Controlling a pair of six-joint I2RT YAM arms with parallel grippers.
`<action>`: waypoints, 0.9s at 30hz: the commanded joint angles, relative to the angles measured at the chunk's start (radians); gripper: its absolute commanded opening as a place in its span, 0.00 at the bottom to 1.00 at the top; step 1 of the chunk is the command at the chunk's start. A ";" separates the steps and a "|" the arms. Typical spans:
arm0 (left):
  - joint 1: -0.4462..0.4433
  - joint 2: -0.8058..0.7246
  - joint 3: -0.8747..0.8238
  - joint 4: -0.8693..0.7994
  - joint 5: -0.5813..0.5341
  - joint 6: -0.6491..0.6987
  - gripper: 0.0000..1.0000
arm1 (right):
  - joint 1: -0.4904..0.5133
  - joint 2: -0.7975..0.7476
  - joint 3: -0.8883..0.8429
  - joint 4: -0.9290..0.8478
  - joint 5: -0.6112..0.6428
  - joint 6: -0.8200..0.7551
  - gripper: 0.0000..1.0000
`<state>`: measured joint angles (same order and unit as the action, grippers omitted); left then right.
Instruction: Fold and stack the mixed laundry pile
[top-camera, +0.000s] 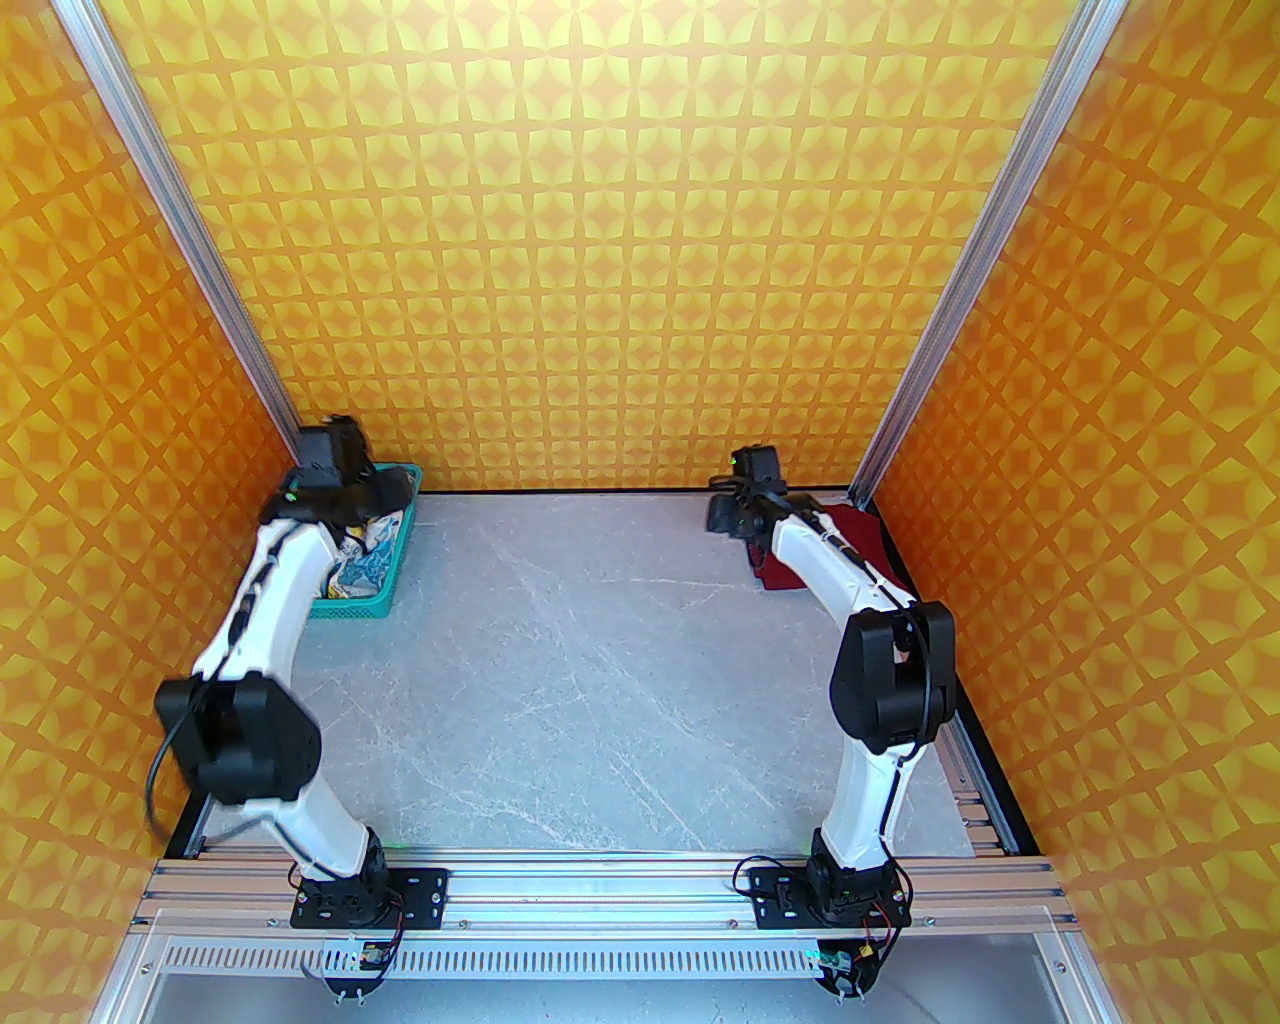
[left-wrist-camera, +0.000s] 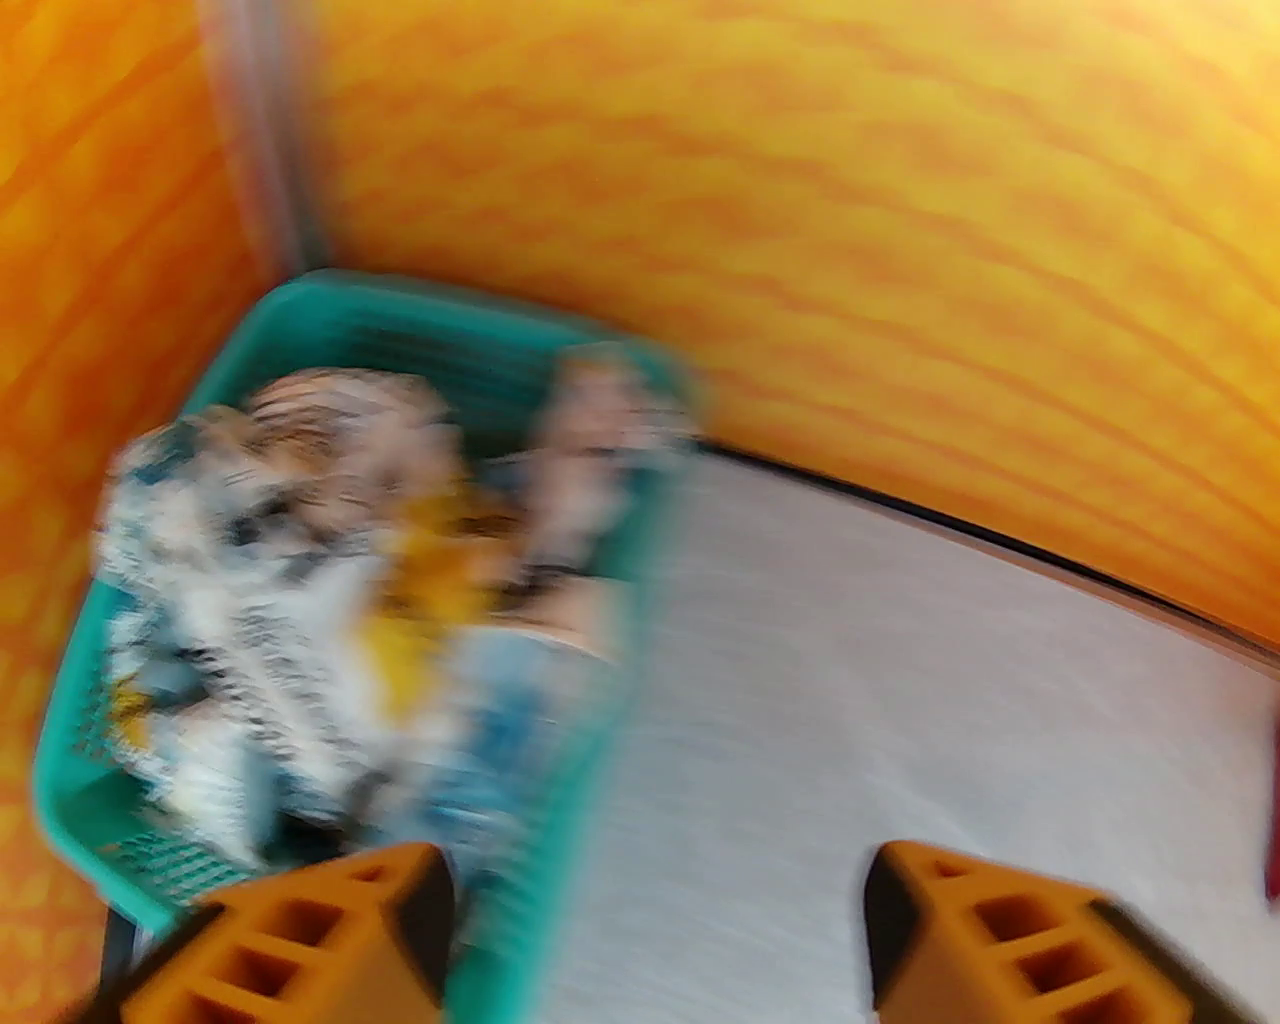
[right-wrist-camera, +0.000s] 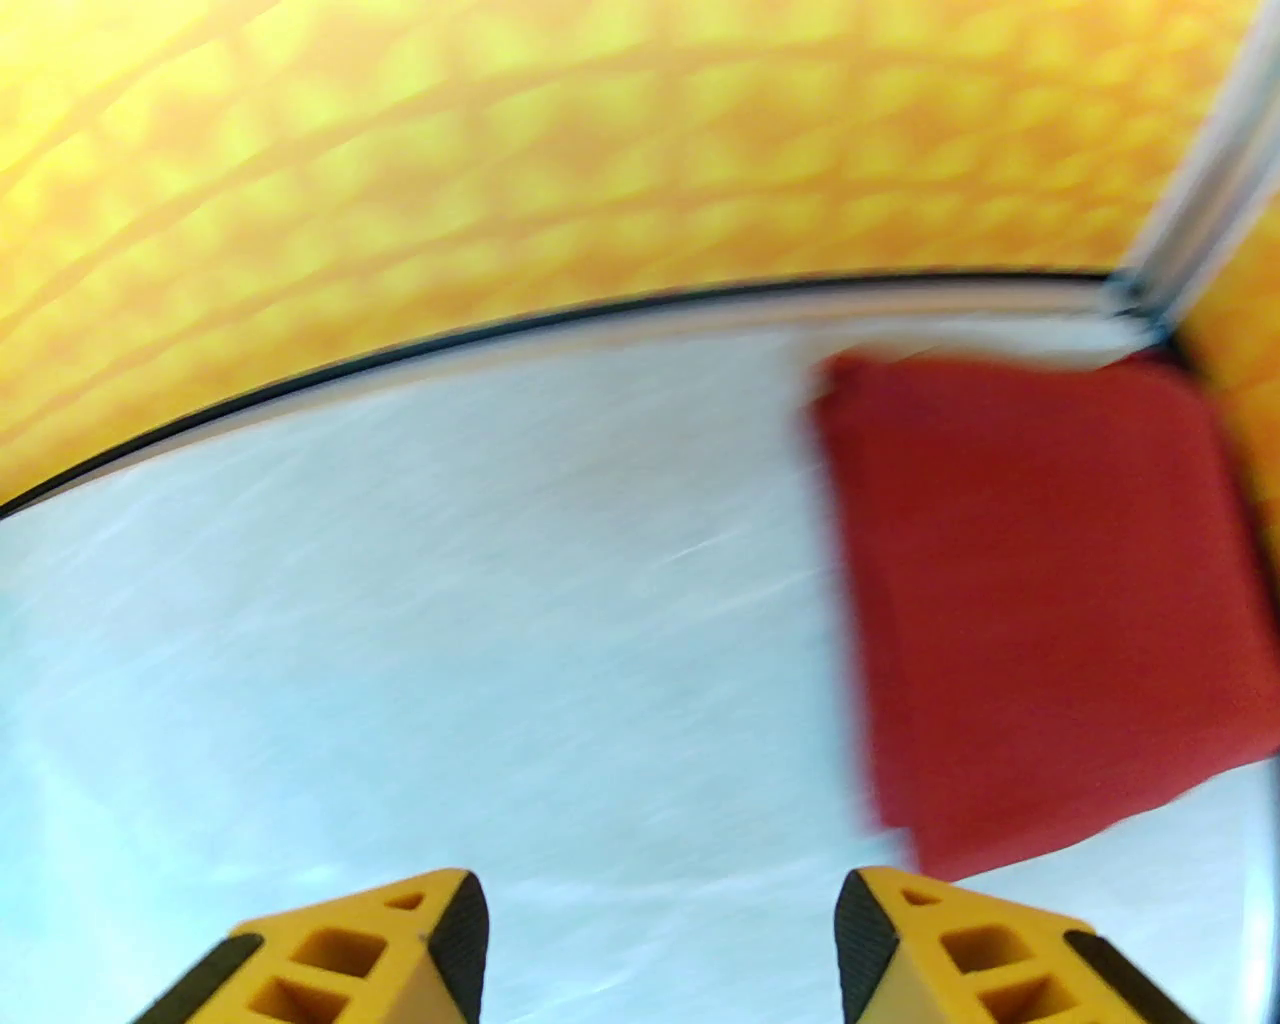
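Left gripper (left-wrist-camera: 655, 925): released, its orange ribbed fingers (left-wrist-camera: 330, 950) spread wide with nothing between them; the wrist view was smeared, so fine detail was lost
Left gripper's place: at the far left corner of the table, above the near right side of the basket, one finger over the basket's corner and the other over bare tabletop
Printed garment: the white cloth garment with blue, yellow and black graphics (left-wrist-camera: 270, 610) lay crumpled inside the basket, heaped up to about its rim
Basket: the teal perforated plastic basket (top-camera: 362, 606) stood on the table against the far left corner, just beside the left wall
Right gripper (right-wrist-camera: 660, 935): released as well, fingers apart and empty, hanging above bare tabletop near the far right corner
Red T-shirt: the plain dark red cloth T-shirt (right-wrist-camera: 1030, 600) lay flat in a roughly square shape in the far right corner, ahead and to the right of the right gripper, not touching it; from above the right arm hid part of it
The two garments: well apart, at opposite far corners
Table: the grey marble-look tabletop (top-camera: 600, 680) lay bare between the arms
Surroundings: orange and yellow patterned walls (top-camera: 640, 250) stood on three sides, with aluminium posts (top-camera: 180, 220) at the far corners
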<state>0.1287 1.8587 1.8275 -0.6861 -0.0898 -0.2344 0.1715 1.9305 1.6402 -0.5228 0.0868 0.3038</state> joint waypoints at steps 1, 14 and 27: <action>0.068 0.166 0.108 -0.177 -0.091 0.015 0.81 | 0.014 -0.058 -0.066 0.047 -0.159 0.074 0.61; 0.148 0.411 0.209 -0.006 0.176 -0.014 0.00 | 0.072 -0.071 -0.145 0.017 -0.211 0.068 0.58; 0.108 -0.310 -0.088 0.364 0.380 -0.083 0.00 | 0.074 -0.201 -0.164 0.026 -0.181 0.076 0.57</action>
<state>0.2680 1.6588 1.7222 -0.3996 0.1860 -0.3008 0.2428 1.7836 1.4925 -0.5068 -0.1047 0.3634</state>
